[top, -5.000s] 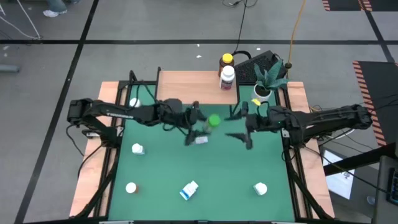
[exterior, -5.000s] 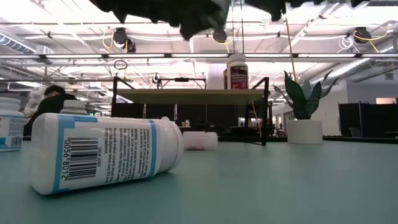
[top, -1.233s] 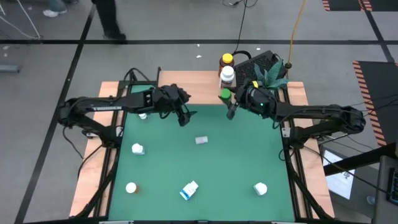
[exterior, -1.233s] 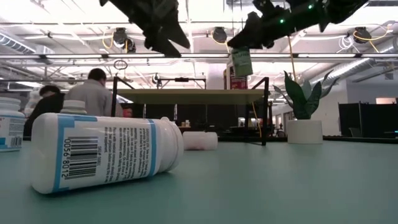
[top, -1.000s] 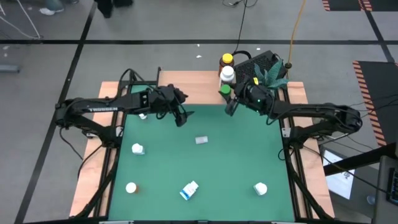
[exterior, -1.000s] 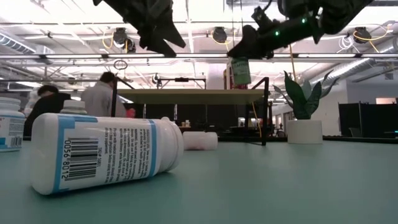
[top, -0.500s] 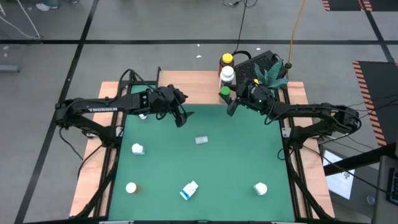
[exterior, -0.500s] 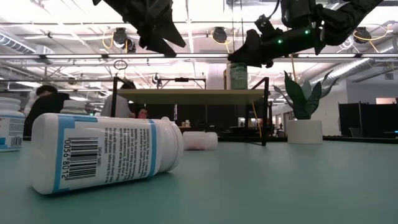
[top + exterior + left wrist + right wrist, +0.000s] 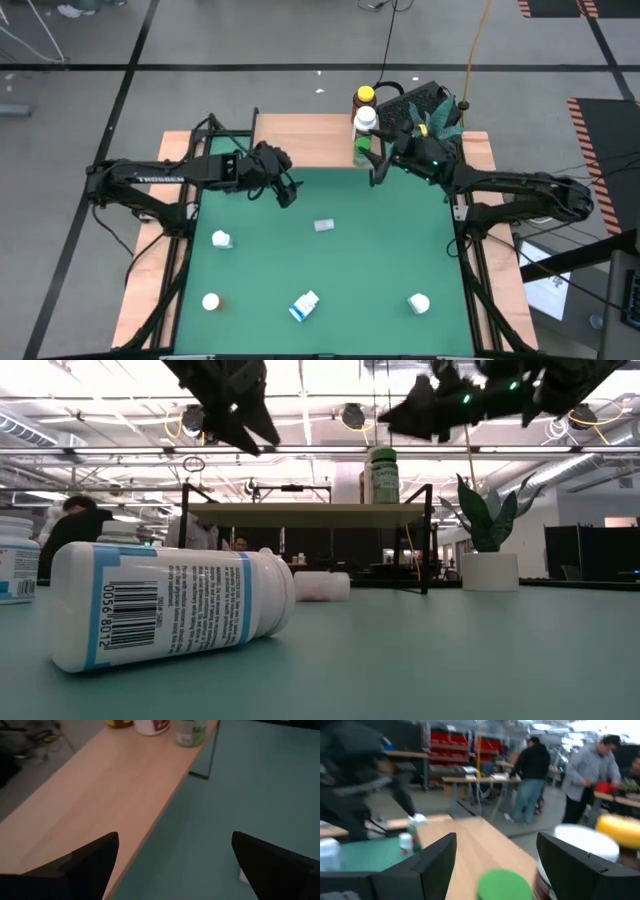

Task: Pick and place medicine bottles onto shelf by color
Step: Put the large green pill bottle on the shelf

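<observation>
Right arm reaches in from right side, elbow bent, wrist angled twd centre. Right tool (image 9: pixel 377 166) fingers spread, nothing betw them, held high off counter. Left arm reaches in from left side, forearm roughly level. Left tool (image 9: pixel 287 190) fingers wide apart, empty, also raised. Tools face each other, well apart.

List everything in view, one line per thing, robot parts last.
light-wood shelf on black legs: one, at the table's far edge
amber yellow-capped bottle: one, shelf's right end
white-capped red-labelled bottle: one, next in that row
green bottle: one, upright, shelf's front right
upright white-capped bottles: four, on the green table
lying bottles: two, one blue-labelled, one small
white-potted plant: one, right of shelf
people: three, room behind
left gripper: open, near shelf's front
right gripper: open, by green bottle
</observation>
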`<state>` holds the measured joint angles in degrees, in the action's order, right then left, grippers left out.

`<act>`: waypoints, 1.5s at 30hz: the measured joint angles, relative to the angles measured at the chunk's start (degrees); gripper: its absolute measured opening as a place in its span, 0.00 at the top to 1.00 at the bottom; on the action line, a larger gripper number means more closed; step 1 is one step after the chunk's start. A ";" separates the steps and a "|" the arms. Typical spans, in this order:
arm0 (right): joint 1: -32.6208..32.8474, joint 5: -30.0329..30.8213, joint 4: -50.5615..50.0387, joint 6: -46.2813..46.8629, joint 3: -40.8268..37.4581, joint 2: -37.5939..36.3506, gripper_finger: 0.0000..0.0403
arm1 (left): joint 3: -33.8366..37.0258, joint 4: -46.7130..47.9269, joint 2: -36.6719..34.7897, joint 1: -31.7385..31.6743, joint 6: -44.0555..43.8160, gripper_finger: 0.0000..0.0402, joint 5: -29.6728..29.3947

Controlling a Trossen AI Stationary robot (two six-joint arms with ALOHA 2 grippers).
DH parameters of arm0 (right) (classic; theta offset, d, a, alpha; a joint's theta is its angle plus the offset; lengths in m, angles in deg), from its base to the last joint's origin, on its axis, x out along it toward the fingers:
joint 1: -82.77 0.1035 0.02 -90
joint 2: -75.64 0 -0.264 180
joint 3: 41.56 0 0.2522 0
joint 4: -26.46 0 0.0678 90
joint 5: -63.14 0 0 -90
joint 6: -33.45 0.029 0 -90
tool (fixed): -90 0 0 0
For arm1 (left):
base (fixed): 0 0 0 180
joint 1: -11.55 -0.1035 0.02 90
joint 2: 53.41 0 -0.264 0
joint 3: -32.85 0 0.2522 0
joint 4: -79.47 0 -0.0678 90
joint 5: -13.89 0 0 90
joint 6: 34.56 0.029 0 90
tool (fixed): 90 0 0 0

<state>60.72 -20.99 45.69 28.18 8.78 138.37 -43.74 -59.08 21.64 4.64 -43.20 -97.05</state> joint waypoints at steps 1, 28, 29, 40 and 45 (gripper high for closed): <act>0.97 -0.10 -0.25 -0.03 0.00 -1.41 0.33 | 0.00 0.64 -0.53 1.14 -1.05 0.03 -1.88; 8.49 -10.45 12.32 -10.50 0.00 -7.37 0.36 | 0.43 58.77 -9.26 5.18 -51.83 0.03 -25.87; 8.49 -10.44 12.32 -10.73 0.00 -7.29 0.36 | 0.96 57.89 -10.13 2.95 -49.70 0.03 -24.88; 8.49 -10.45 14.05 -13.20 0.00 -7.24 0.36 | 14.83 31.35 -16.70 -19.95 -19.24 0.03 -7.37; 8.49 -10.45 14.78 -14.35 0.00 -7.24 0.36 | 18.66 30.73 -16.60 -27.43 -16.92 0.03 -5.61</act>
<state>69.21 -31.44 60.46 13.83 8.78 131.12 -25.08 -28.35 5.04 -22.79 -60.12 -102.65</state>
